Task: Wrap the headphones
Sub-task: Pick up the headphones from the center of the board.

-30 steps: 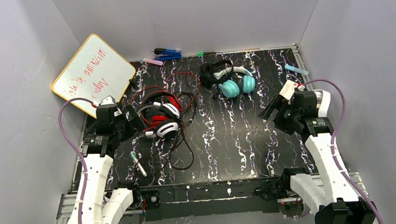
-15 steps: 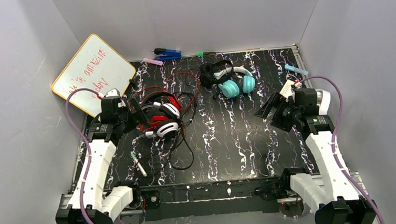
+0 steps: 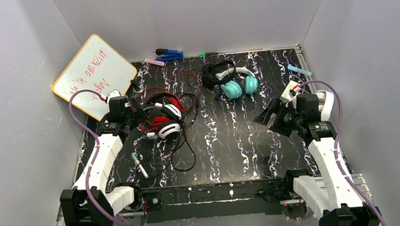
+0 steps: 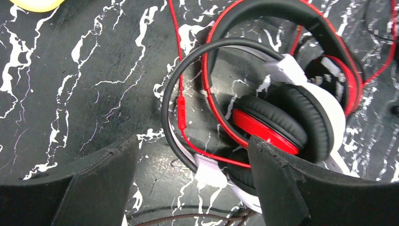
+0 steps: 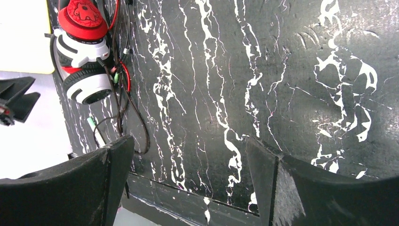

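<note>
Red headphones (image 4: 266,126), tangled with a white-and-black pair (image 4: 331,110), lie on the table (image 4: 70,94) just ahead of the wide-open, empty left fingers (image 4: 94,188); right fingers (image 5: 70,188), also spread empty, hang well apart.

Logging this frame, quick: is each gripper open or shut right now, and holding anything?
Left gripper: open, holding nothing, over the red headphones.
Right gripper: open, holding nothing, above the table.

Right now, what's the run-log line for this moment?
left jaws open over red headphones | right jaws open over tabletop | nothing held | red cord still tangled
</note>
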Available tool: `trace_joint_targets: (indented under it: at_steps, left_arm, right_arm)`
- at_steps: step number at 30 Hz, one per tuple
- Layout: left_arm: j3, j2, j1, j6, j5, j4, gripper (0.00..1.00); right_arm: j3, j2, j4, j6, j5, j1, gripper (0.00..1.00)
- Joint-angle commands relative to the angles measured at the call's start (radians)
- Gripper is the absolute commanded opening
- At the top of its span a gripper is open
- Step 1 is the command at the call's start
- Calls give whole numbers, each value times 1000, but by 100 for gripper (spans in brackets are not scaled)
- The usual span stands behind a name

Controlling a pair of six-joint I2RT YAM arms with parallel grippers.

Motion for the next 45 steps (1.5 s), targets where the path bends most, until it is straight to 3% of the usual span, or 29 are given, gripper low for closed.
trace_joint_targets:
  at_steps: [1,5,13,17,22,25,26,32,36,41,45]
  left_arm:
    - [-26,56,3,-21,-79,67,84]
    - [-39,105,5,-25,-91,97,85]
    - [-55,207,105,-62,36,157,78]
    - [5,329,138,-57,59,94,72]
    - [76,468,150,-24,137,34,49]
    - [94,489,152,-12,145,14,9]
    - [100,479,152,-8,130,1,0]
    - [109,223,152,10,-36,-44,0]
    - [149,35,150,-24,-31,-48,0]
    - [217,-98,149,-89,95,-47,0]
    - [310,-120,149,-162,337,-27,0]
  right_arm:
    - [46,1,21,-30,-16,21,96]
    - [66,11,11,-37,-9,34,96]
    - [74,17,3,-43,3,49,96]
    - [69,15,7,-41,4,50,96]
    - [79,18,6,-38,8,51,96]
    - [87,25,1,-38,7,52,96]
    - [91,27,0,-38,7,51,96]
    - [109,33,-17,-39,0,51,96]
    - [129,57,-21,-33,-3,51,96]
    - [186,86,-38,-31,-34,52,96]
    - [205,77,-42,-29,-63,51,98]
